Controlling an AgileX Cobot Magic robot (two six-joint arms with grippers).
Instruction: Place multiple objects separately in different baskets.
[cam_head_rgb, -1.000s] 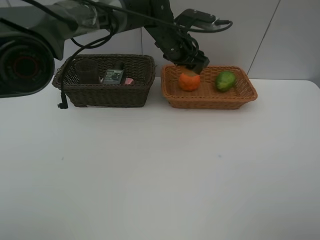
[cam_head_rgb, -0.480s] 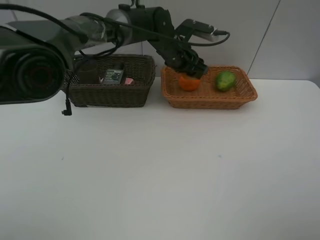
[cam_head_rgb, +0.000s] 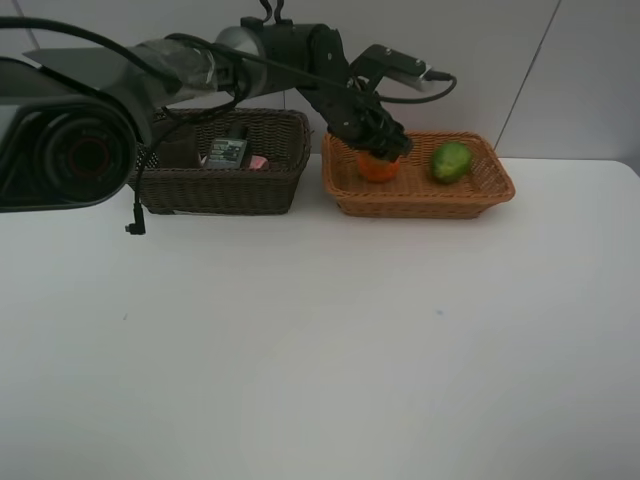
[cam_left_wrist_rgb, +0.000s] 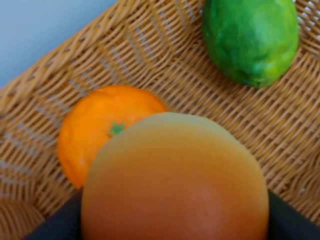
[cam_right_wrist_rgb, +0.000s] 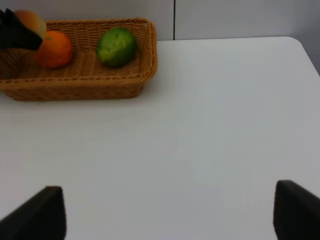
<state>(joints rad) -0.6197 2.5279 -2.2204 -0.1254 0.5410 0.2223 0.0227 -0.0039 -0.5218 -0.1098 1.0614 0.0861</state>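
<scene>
My left gripper (cam_head_rgb: 380, 147) reaches across into the light orange-tan basket (cam_head_rgb: 420, 205) and is shut on the red-yellow peach-like fruit (cam_left_wrist_rgb: 175, 180), which fills the left wrist view between the dark fingers (cam_left_wrist_rgb: 50, 225). The orange (cam_left_wrist_rgb: 100, 130) lies on the basket floor just beyond and under the peach, shown too as the orange (cam_head_rgb: 378, 168). A green lime-like fruit (cam_head_rgb: 451, 161) rests further right in the same basket. The dark brown basket (cam_head_rgb: 220, 190) holds a dark grey labelled bottle (cam_head_rgb: 227, 152) and a pink bottle (cam_head_rgb: 258, 162). My right gripper (cam_right_wrist_rgb: 167, 215) hangs open over bare table.
The two baskets stand side by side at the back of the white table (cam_head_rgb: 320, 340), close to the wall. The left arm (cam_head_rgb: 270, 50) stretches over the dark basket, with a cable hanging at its left end. The table's right edge (cam_right_wrist_rgb: 307, 50) shows in the right wrist view.
The left gripper has come down with the peach into the light basket, close beside the orange. The right gripper has not moved.
</scene>
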